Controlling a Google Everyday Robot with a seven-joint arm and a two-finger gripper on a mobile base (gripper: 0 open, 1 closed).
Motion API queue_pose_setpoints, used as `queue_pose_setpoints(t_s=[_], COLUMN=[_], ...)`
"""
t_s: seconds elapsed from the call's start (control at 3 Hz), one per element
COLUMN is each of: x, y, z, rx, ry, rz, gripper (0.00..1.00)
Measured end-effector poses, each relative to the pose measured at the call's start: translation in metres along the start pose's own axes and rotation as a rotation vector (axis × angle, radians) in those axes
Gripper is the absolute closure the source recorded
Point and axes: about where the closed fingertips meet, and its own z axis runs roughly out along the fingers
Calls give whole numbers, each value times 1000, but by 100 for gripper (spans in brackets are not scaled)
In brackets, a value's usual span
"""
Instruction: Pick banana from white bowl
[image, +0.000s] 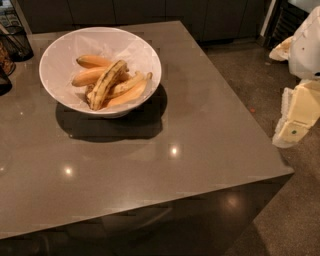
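White landmark: the white bowl stands on the grey counter, towards its far left part.
Camera view, fruit: the banana, dull yellow with dark streaks, lies inside the white bowl near its middle, on top of the plain bananas heaped under and beside it.
Long axis: a diagonal across the bowl's middle, one end up towards the far rim, the other down towards the near-left rim; stem end not distinguishable.
Curve: slight, with the streaked back facing up.
Handling, as judged: light and fairly stiff, but the dark skin suggests ripe, soft flesh that bruises under a hard squeeze; the peel looks smooth, so some slip is likely.
Where to hold, as judged: the exposed mid-length, jaws closing across the short axis, square to the diagonal; a hold near either end would probably let it swing.
Risk: the neighbouring fruit touches its underside and could get nudged or lifted along.
Hand: pale and blocky, well to the right of the white bowl, beyond the counter's right edge, carrying no fruit; it stands open, though whether fully cannot be told.
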Motion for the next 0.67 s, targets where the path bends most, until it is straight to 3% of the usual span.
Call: queue_pose_setpoints(t_s=[0.33, 0.67], x=[0, -13], y=[0, -7], z=[0, -2], rx=[0, -15], ry=[0, 6], rz=[0, -60], gripper=[0, 0])
